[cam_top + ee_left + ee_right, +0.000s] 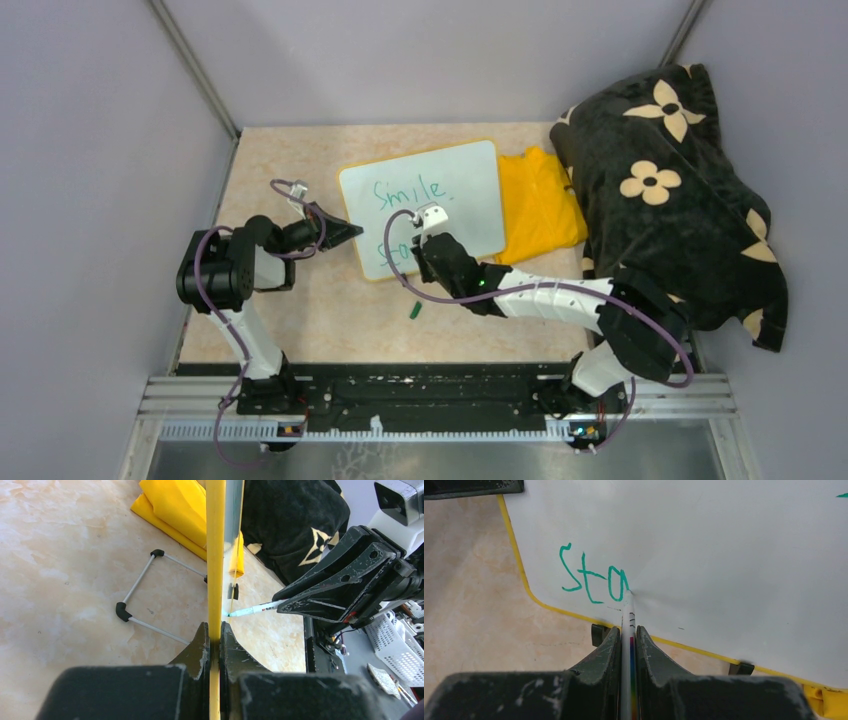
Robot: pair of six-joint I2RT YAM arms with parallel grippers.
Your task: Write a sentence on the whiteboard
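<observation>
The whiteboard [470, 190] stands tilted mid-table on its feet, white with a yellow frame. Green lettering reads "Smile." [410, 189] on top; below it "Sta" [591, 577] shows in the right wrist view. My left gripper [350, 231] is shut on the board's left edge; the left wrist view shows the yellow frame [215, 555] edge-on between the jaws. My right gripper [425, 243] is shut on a white marker [628, 615], whose tip touches the board at the end of the "a". The marker [252, 610] also shows in the left wrist view.
A yellow cloth [540, 200] lies right of the board. A black blanket with cream flowers [670, 190] is heaped at the far right. A small green marker cap [413, 312] lies on the table in front of the board. The board's wire stand [145, 595] rests on the table.
</observation>
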